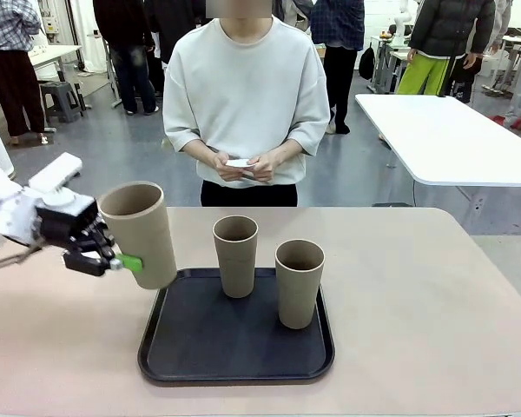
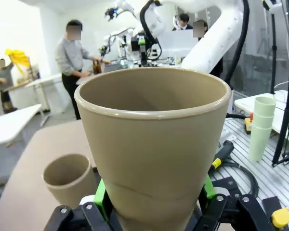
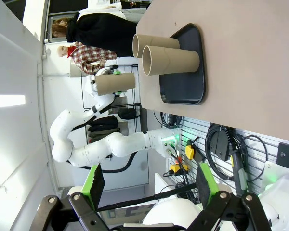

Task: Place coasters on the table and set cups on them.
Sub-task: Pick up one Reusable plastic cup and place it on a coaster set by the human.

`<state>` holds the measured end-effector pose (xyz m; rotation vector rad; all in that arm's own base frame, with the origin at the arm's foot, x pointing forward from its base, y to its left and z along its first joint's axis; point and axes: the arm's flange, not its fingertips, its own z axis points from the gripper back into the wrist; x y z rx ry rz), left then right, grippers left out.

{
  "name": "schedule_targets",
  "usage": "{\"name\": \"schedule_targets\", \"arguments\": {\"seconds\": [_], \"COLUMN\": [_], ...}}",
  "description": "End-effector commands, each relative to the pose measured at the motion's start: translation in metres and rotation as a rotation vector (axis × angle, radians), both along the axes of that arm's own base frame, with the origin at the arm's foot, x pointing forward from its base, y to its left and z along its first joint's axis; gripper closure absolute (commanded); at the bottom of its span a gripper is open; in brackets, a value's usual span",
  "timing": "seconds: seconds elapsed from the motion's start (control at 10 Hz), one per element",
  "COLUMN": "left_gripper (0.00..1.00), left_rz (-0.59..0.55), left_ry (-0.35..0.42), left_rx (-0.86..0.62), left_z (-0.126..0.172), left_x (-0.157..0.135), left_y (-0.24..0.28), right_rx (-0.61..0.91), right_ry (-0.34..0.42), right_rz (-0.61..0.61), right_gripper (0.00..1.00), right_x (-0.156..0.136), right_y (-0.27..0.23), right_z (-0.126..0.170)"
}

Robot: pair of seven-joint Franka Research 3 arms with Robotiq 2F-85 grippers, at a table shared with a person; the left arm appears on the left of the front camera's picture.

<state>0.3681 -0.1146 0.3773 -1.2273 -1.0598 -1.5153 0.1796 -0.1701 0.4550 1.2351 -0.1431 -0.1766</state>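
We are squeezing cup in left pincer, tipped, over tray edge. Right pincer wide open, empty. Person's hands holding coasters; we are carrying cup left.

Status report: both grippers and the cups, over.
Left gripper shut on one cup, airborne, tilted, at the tray left edge. Right gripper open. Two cups upright on tray; coasters in person's hands.
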Motion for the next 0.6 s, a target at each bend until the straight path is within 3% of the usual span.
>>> {"name": "schedule_targets", "arguments": {"seconds": [0.0,0.3,0.4,0.5], "left_gripper": [0.63,0.63,0.63,0.63], "left_rz": [0.029,0.072,0.032,0.032], "left_ry": [0.014,0.061,0.007,0.007], "left_rx": [0.081,0.122,0.077,0.077], "left_z": [0.032,0.050,0.051,0.051], "left_x": [-0.018,-0.021,-0.017,-0.017], "left_y": [0.002,0.001,0.004,0.004], "right_rx": [0.008,0.008,0.008,0.008], "right_ry": [-0.009,-0.009,-0.009,-0.009], "right_rz": [0.002,0.002,0.002,0.002], "right_gripper": [0.00,0.00,0.00,0.00], "right_x": [-0.001,-0.001,-0.001,-0.001], "right_y": [0.000,0.000,0.000,0.000], "right_z": [0.000,0.000,0.000,0.000]}}
